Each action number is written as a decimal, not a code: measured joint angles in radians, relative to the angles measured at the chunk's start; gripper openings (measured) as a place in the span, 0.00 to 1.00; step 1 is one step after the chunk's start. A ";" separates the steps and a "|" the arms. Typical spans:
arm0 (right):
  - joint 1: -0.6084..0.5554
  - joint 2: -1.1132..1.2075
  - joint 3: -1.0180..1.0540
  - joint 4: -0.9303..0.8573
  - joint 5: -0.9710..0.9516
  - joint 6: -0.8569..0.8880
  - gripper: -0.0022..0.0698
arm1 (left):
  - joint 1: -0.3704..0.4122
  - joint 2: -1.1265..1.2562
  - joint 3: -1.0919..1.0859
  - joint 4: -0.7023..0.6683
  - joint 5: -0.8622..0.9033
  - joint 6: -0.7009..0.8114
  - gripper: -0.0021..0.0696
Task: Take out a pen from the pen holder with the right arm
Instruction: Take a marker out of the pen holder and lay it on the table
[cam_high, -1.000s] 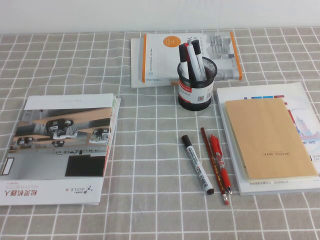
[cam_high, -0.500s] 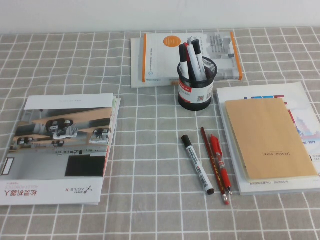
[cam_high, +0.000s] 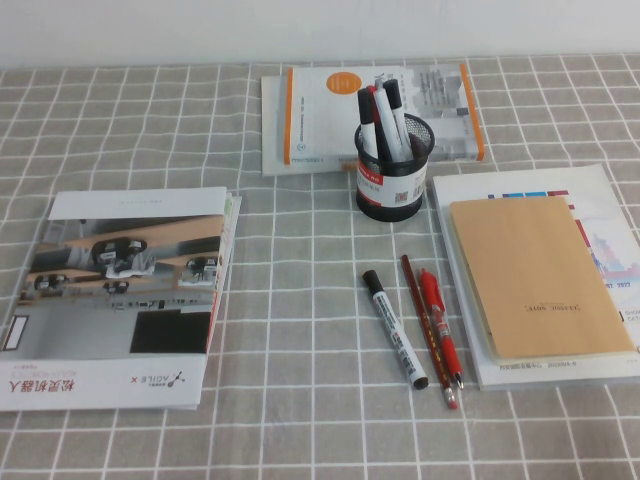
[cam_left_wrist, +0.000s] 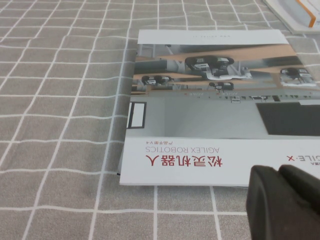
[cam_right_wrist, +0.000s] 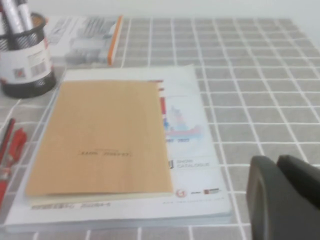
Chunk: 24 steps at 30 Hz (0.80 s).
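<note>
Right fingers together, far from pen holder; left fingers seemingly together near brochure.

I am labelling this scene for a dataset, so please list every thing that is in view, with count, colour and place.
pen holder: one, black mesh, back centre
markers: at least three, white with dark caps, standing in the pen holder
loose marker: one, white with black cap, lying before the holder
pencil: one, dark red, beside the loose marker
pen: one, red, beside the pencil
notebook: one, tan, on the catalogue
catalogue: one, white, right side
booklet: one, white with orange edges, behind the holder
brochure: one, grey and white, left side
tablecloth: one, grey with white checks
left pincer: black, shut, near the brochure
right pincer: black, shut, near the catalogue
</note>
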 joint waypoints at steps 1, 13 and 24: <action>-0.013 -0.034 0.022 0.000 -0.007 0.000 0.01 | 0.000 0.000 0.000 0.000 0.000 0.000 0.02; -0.060 -0.137 0.108 0.042 -0.053 0.000 0.01 | 0.000 0.000 0.000 0.000 0.000 0.000 0.02; -0.060 -0.137 0.108 0.256 -0.064 -0.214 0.01 | 0.000 0.000 0.000 0.000 0.000 0.000 0.02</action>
